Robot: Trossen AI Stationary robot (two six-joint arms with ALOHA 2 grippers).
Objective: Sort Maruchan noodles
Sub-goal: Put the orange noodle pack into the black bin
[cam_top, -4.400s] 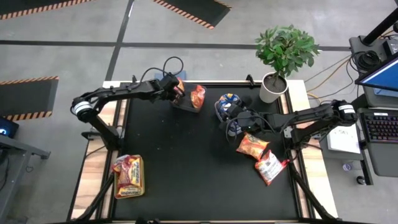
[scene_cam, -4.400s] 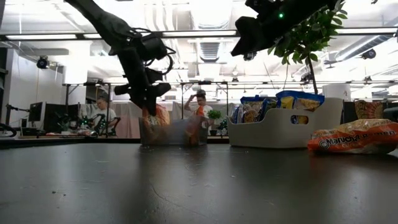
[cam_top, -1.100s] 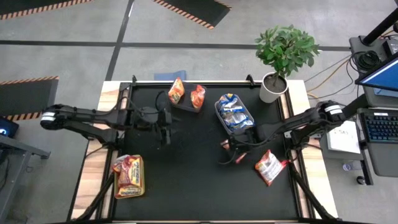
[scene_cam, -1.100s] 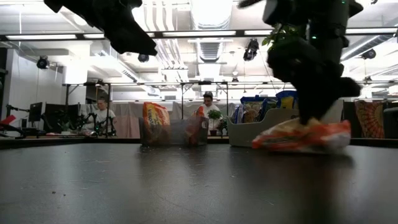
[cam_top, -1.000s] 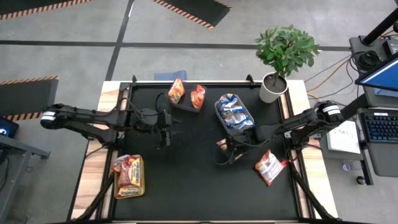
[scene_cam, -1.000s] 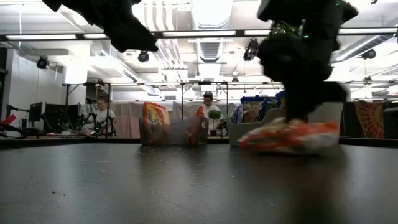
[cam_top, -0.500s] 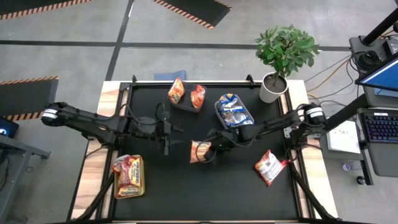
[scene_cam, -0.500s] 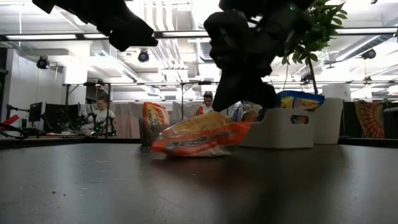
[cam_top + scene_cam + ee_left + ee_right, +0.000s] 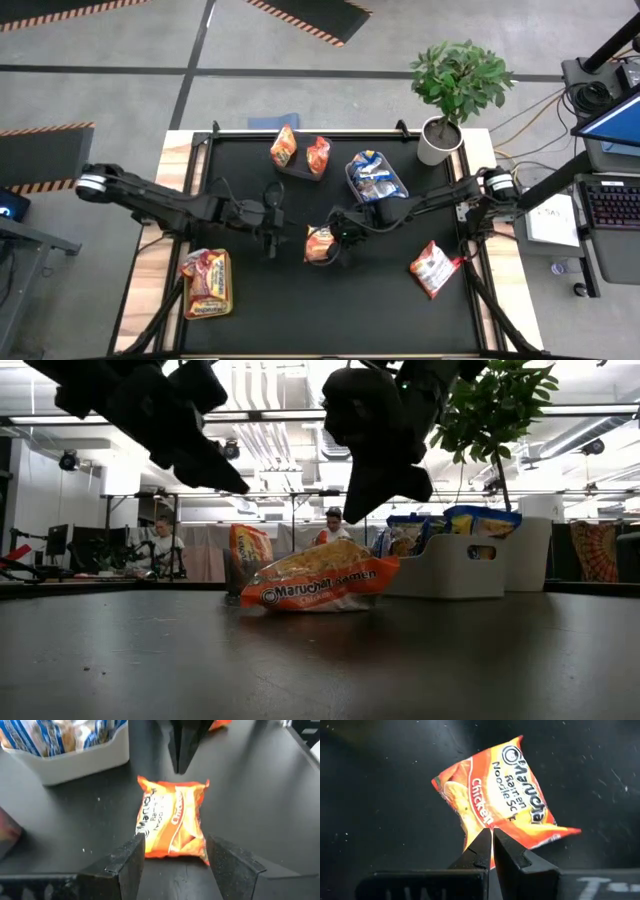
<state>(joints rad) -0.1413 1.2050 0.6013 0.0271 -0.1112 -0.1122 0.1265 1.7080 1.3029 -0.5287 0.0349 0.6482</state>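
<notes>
Orange packet (image 9: 492, 790): right end effector (image 9: 491, 840) clenched above it; left end effector (image 9: 175, 855) released.

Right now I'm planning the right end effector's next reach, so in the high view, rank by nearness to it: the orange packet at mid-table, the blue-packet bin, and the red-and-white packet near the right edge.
1. Orange packet, right beside the right end effector, mid-table.
2. Blue-packet bin, farther back and right.
3. Red-and-white packet, far right edge.

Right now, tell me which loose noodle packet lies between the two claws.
The orange chicken packet at the table's middle. The red-and-white packet lies alone near the right edge.
</notes>
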